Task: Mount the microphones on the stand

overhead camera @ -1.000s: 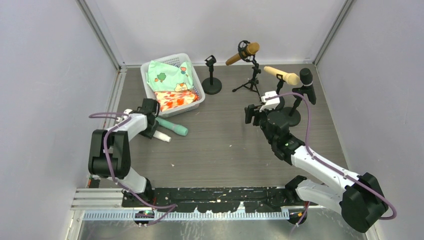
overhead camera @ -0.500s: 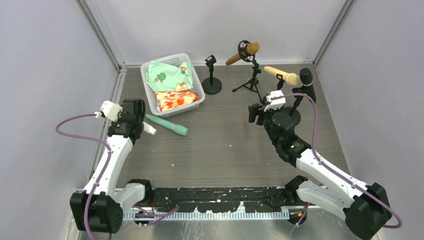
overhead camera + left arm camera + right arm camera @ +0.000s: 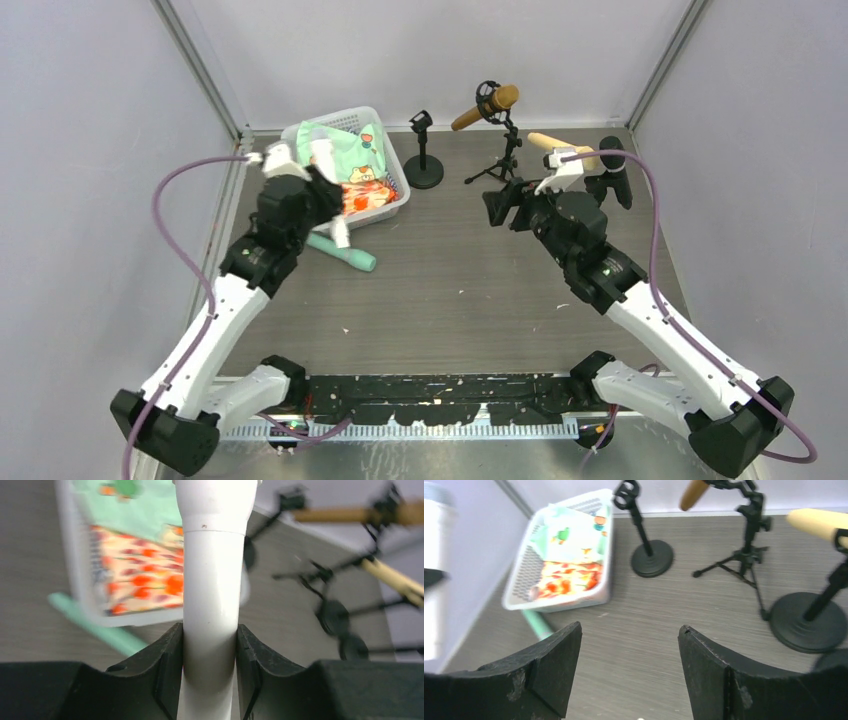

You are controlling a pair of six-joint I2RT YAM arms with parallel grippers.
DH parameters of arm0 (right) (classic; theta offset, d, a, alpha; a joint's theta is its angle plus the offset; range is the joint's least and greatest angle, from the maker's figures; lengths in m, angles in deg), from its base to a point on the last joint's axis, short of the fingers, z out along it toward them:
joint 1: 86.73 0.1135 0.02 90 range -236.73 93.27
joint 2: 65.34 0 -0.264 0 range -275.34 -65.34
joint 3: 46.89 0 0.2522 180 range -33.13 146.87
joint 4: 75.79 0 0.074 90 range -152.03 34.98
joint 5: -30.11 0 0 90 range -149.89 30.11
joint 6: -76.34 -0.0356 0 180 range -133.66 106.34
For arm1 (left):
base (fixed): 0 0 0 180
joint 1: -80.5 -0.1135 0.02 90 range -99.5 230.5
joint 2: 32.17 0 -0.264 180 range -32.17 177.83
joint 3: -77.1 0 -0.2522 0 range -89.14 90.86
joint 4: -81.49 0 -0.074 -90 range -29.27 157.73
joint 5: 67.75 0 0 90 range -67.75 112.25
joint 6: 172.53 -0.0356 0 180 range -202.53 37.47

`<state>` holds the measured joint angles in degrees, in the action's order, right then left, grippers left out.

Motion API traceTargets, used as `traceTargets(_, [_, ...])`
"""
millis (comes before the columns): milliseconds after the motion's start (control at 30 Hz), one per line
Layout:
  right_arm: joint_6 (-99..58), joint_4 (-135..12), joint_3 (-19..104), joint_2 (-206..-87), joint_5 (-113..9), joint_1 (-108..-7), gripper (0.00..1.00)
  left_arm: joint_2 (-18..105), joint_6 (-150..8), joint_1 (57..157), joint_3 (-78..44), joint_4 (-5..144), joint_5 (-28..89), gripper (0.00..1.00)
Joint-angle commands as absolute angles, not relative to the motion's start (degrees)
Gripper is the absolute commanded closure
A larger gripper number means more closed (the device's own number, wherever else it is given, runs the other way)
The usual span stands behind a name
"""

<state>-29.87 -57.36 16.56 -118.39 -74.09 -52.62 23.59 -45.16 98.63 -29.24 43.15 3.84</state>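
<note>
My left gripper (image 3: 325, 197) is shut on a white microphone (image 3: 215, 575) and holds it in the air in front of the basket; its fingers (image 3: 167, 665) clamp the handle on both sides. A green microphone (image 3: 346, 255) lies on the table below it. An empty black stand (image 3: 423, 150) with a round base stands right of the basket, also in the right wrist view (image 3: 644, 535). A brown microphone (image 3: 485, 107) sits in a tripod stand (image 3: 505, 160). A tan microphone (image 3: 563, 150) and a black one (image 3: 614, 165) sit on stands at the right. My right gripper (image 3: 497, 212) is open and empty above the table (image 3: 629, 660).
A white basket (image 3: 392, 165) of folded printed cloths stands at the back left, close behind the held microphone. Round stand bases (image 3: 808, 622) are on the table just right of my right gripper. Grey walls close in the table on three sides.
My left arm has lifted the white microphone off the table beside the green one and swung up and right toward the basket. My right arm has risen and moved slightly back.
</note>
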Motion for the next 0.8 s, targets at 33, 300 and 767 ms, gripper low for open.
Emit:
traceTargets(33, [-42.3, -53.4, 25.5, -120.6, -62.0, -52.7, 0.24, 25.2, -60.7, 115.2, -31.1, 64.2, 10.8, 1.00])
traceTargets(300, [-55.6, -59.4, 28.1, -121.7, -51.3, -52.7, 0.24, 28.0, -70.9, 128.2, -37.4, 82.0, 15.0, 0.99])
traceTargets(767, [-62.1, -66.9, 23.9, -123.8, -50.9, -52.7, 0.25, 32.5, -67.9, 130.6, -36.4, 86.3, 15.0, 0.99])
